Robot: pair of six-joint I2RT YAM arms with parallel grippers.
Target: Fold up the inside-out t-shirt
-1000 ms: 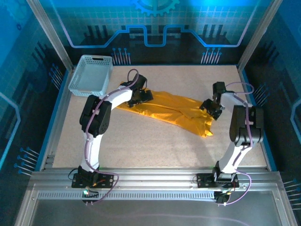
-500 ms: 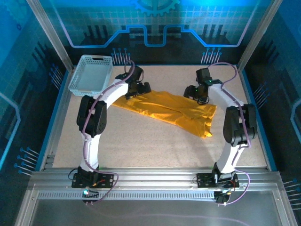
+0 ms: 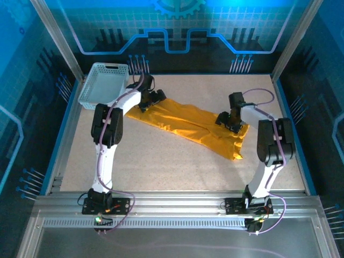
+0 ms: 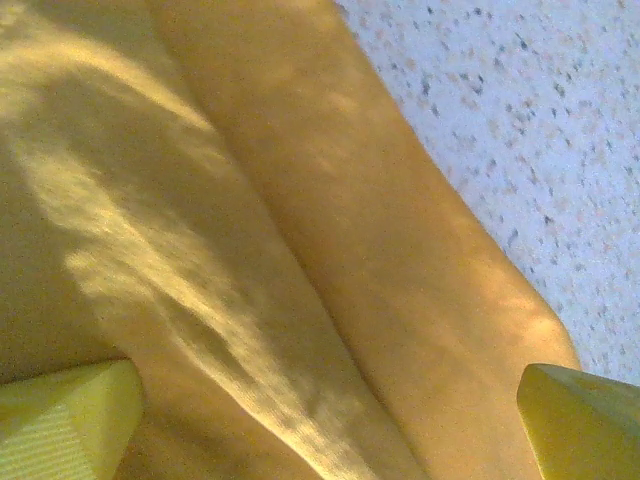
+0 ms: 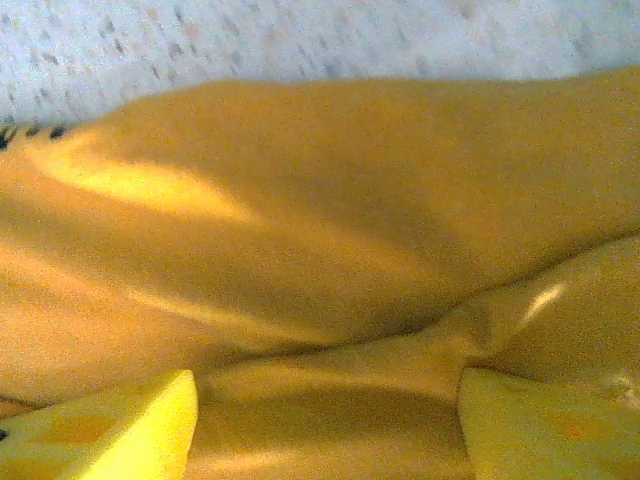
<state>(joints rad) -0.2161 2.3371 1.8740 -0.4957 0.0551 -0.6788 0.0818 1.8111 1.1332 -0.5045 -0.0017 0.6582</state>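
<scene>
Your left end effector (image 3: 149, 100) sits low on the far-left end of the inside-out t-shirt (image 3: 185, 121). In its wrist view the two fingers (image 4: 65, 425) stand wide apart with plain mustard cloth spread under the gap, gripping nothing. Your right end effector (image 3: 228, 119) rests on the shirt's other end, near the right edge of the worktop (image 3: 161, 161). Its jaws are likewise spread, and a raised fold of cloth runs across between them, unpinched. The shirt lies as a long, narrow, creased band slanting from the far-left part of the worktop down toward the right edge, its plain side up and its right end bunched. A light lattice basket (image 3: 102, 86) stands in the far-left corner, just beside the shirt's left end.
</scene>
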